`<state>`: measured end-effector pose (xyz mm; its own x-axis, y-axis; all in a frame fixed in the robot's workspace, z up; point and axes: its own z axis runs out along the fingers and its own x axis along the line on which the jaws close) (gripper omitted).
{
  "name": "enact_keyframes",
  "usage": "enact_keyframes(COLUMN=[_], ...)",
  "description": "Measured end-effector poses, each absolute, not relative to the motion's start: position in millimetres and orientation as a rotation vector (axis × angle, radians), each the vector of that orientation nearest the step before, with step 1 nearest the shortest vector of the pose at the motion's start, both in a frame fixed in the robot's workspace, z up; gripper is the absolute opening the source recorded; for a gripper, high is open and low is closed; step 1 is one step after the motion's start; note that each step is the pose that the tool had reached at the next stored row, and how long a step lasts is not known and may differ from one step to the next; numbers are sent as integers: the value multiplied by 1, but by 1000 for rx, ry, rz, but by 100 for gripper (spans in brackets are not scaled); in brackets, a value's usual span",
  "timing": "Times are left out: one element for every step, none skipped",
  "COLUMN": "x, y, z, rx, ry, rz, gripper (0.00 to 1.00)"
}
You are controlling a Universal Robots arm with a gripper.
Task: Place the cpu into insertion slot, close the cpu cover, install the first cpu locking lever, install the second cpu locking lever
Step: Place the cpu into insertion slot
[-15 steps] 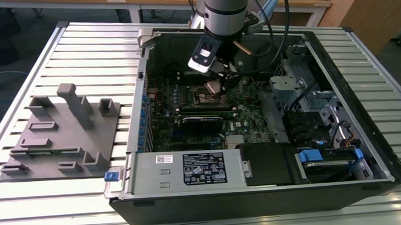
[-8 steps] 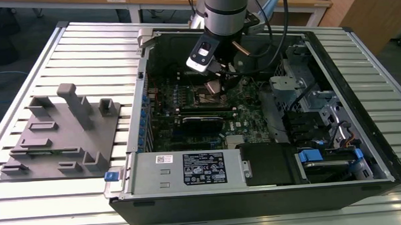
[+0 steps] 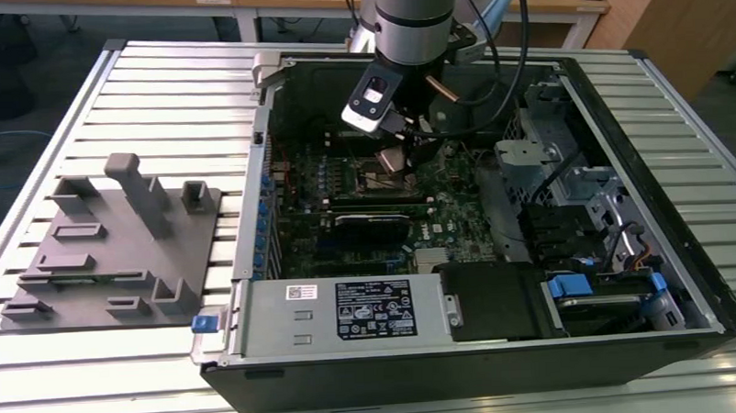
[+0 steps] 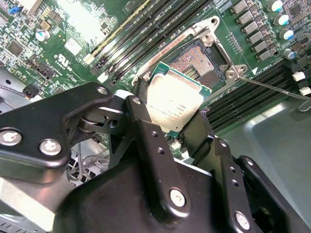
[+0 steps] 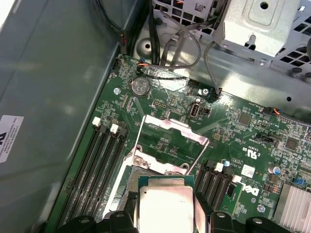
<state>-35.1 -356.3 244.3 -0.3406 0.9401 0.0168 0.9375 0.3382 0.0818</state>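
My arm (image 3: 411, 21) reaching straight down into the open computer case (image 3: 497, 372), pincer (image 4: 171, 116) pinching the cpu (image 4: 174, 97) over the insertion slot (image 4: 204, 65), cpu cover (image 5: 170, 133) swung open.

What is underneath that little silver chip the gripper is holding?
The open socket, with part of its dark centre showing. The chip hides one corner of the socket, so that part cannot be seen.

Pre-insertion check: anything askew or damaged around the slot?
Nothing looks damaged. The cpu, held by the gripper, hangs over the slot, unseated and seemingly skewed to it; the cover stands open.
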Motion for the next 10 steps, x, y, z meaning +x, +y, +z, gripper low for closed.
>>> enact_keyframes(x=[-35, -35, -35, -35, -35, -35, -35, -35, -35, -35], y=[-356, -356, -356, -356, -356, -356, -356, -356, -356, -356], z=[244, 244, 244, 244, 244, 244, 244, 244, 244, 244], rx=[1784, 1784, 1784, 1784, 1784, 1785, 1786, 1790, 1798, 1810], ry=[2542, 2542, 2542, 2542, 2542, 2542, 2541, 2538, 2532, 2523], rz=[119, 119, 119, 119, 119, 119, 119, 119, 119, 119], gripper=[54, 54, 54, 54, 54, 54, 54, 54, 54, 54])
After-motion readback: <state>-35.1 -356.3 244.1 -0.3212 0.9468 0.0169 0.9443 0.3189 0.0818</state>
